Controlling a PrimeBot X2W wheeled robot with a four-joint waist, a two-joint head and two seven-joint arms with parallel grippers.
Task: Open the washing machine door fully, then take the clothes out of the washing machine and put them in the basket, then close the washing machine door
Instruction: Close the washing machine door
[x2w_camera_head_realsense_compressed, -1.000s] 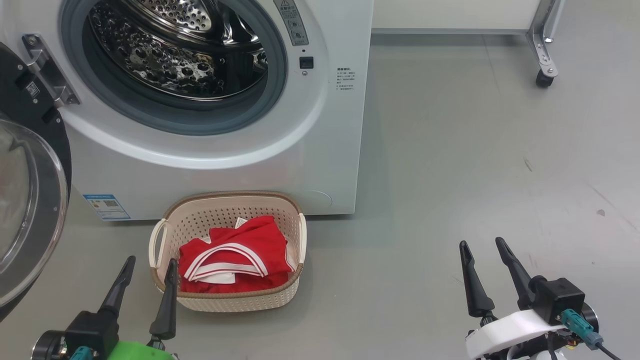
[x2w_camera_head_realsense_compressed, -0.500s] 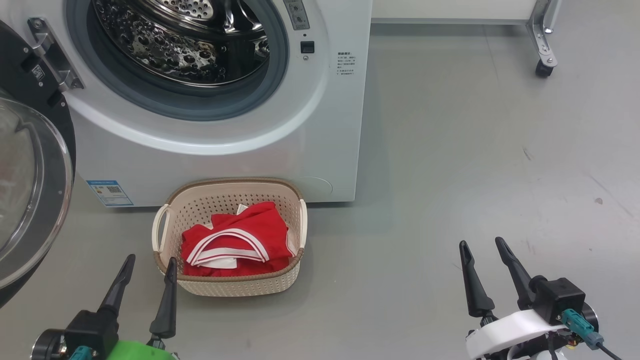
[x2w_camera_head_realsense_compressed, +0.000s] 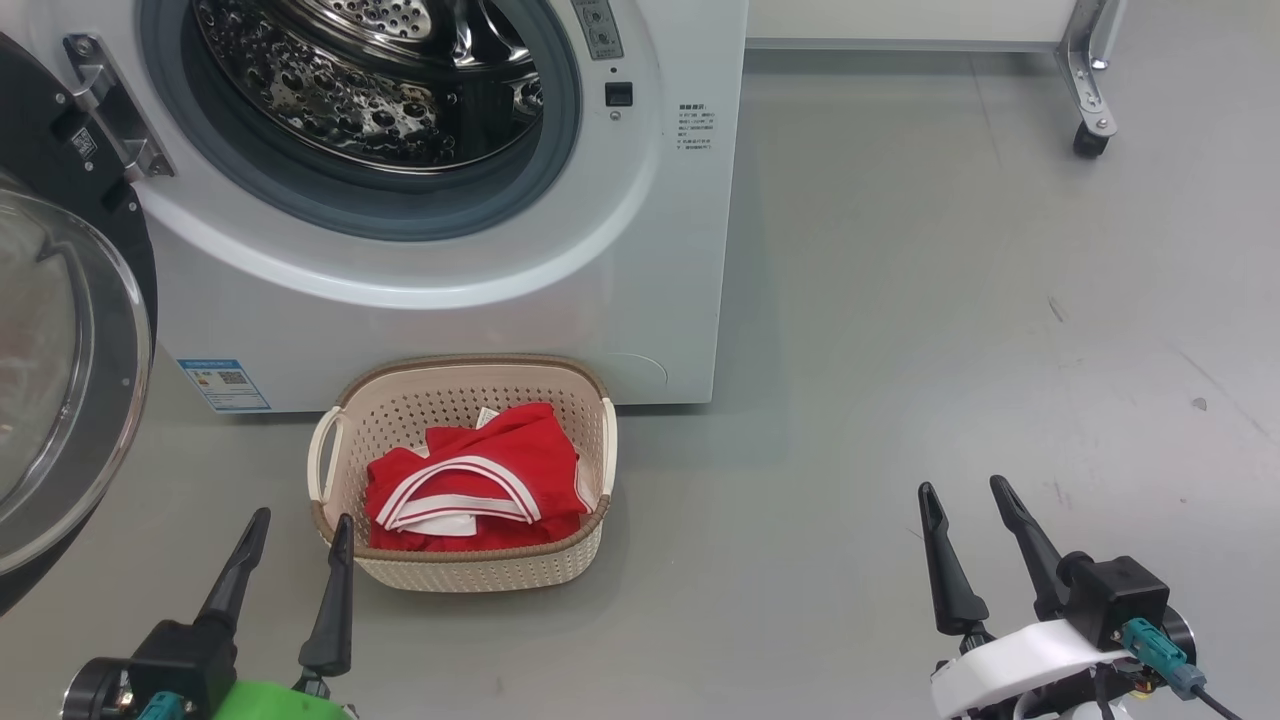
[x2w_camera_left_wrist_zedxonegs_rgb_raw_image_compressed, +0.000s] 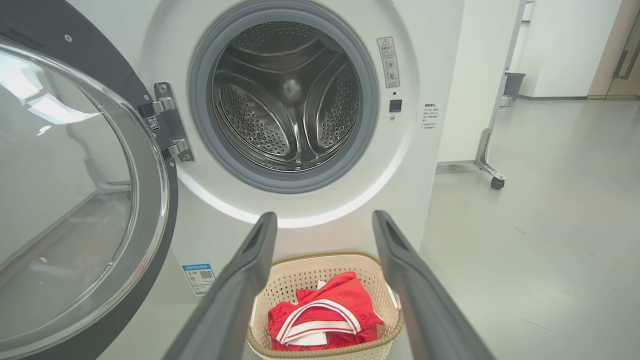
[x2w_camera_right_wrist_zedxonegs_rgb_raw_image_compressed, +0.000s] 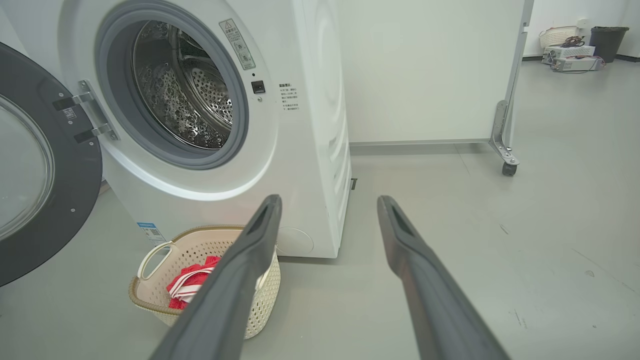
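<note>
Your left end effector (x2w_camera_head_realsense_compressed: 303, 520) sits at the lower left of the head view, its two dark fingers spread wide with nothing between them. In that view its inner finger crosses the near left corner of the basket (x2w_camera_head_realsense_compressed: 480, 572); you cannot tell whether they touch. Your right end effector (x2w_camera_head_realsense_compressed: 962, 486) is spread just as wide and holds nothing, over the grey floor (x2w_camera_head_realsense_compressed: 900, 350) well to the right of the basket.

The basket stands on the floor just in front of the washing machine (x2w_camera_head_realsense_compressed: 660, 250), below its round opening. The clothes (x2w_camera_head_realsense_compressed: 500, 470) lie inside it, a red bundle with white-striped trim on top.

Above it, the grey rubber ring (x2w_camera_head_realsense_compressed: 330, 205) frames the perforated steel drum (x2w_camera_head_realsense_compressed: 380, 90). The washing machine door (x2w_camera_head_realsense_compressed: 70, 370) hangs swung out on your left, on its metal hinge (x2w_camera_head_realsense_compressed: 115, 110), glass bowl turned toward you.
</note>
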